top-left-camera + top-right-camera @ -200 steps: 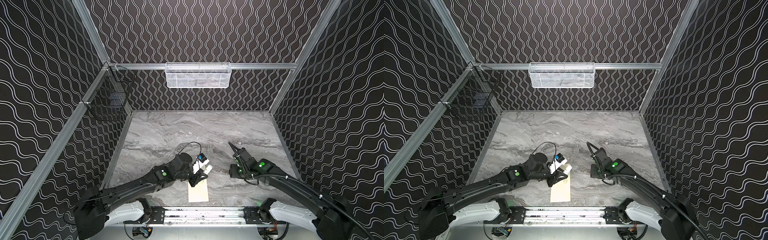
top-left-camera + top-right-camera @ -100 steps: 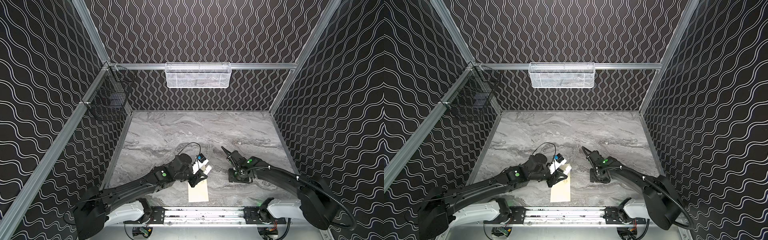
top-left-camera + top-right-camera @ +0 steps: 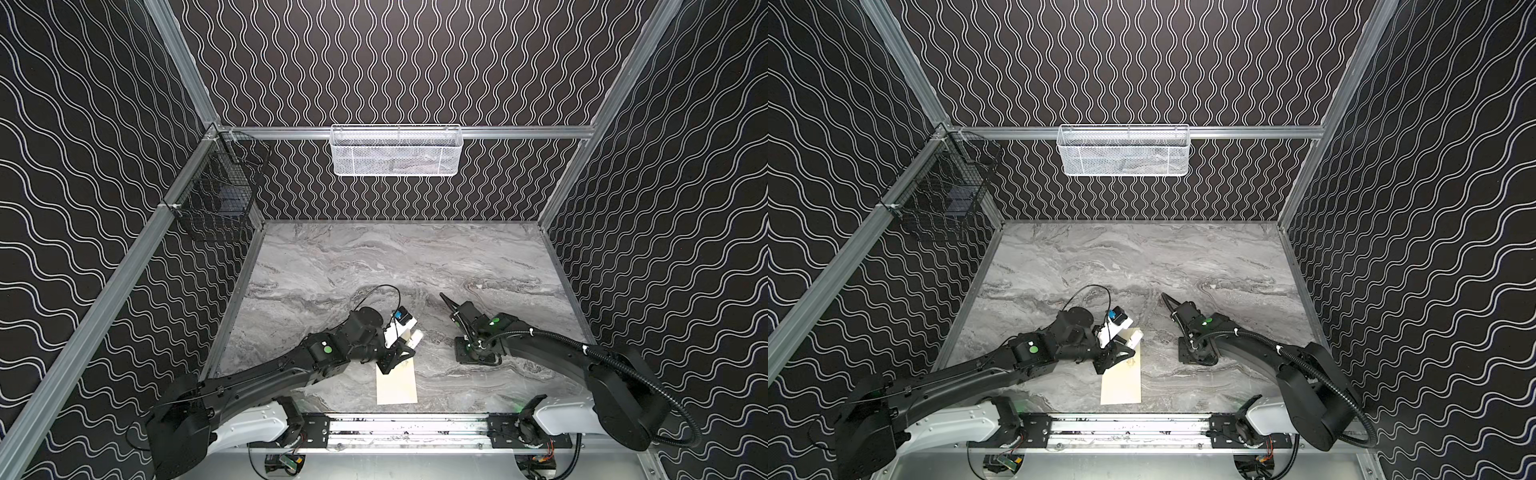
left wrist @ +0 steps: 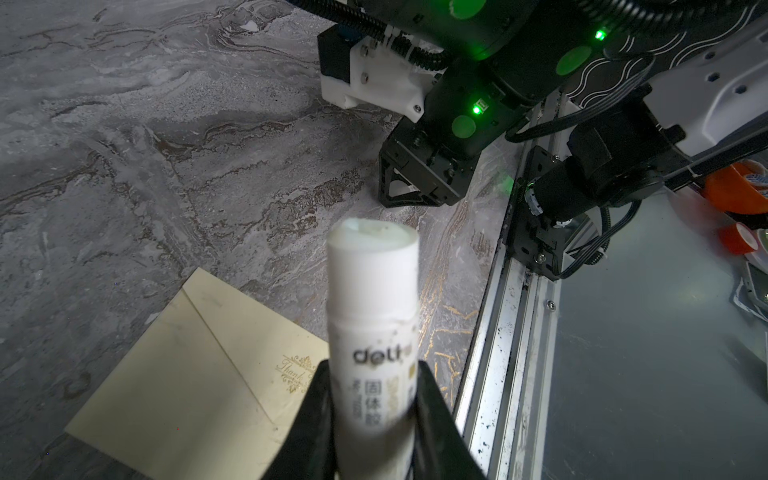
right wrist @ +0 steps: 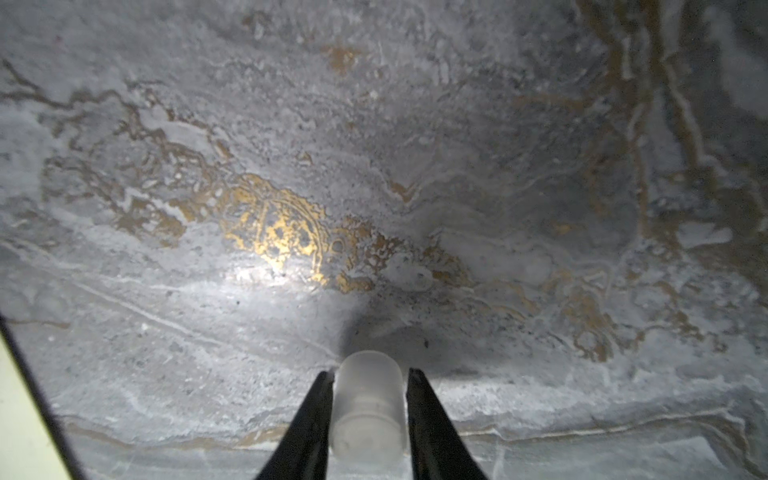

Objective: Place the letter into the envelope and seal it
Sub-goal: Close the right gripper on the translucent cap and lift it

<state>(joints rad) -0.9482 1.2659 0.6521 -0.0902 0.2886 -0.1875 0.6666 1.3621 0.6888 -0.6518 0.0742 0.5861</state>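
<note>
The cream envelope (image 3: 397,384) lies flat on the marble bench (image 3: 374,257), close to its front edge. A diagonal fold line and a small gold emblem show on its upper face. Over its far end the left gripper (image 4: 372,368) holds an uncapped white glue stick (image 4: 372,291), jaws clenched on the tube. Well apart to the right, the right gripper (image 5: 370,374) points down, jaws grasping a translucent cap (image 5: 368,409) on the bench.
</note>
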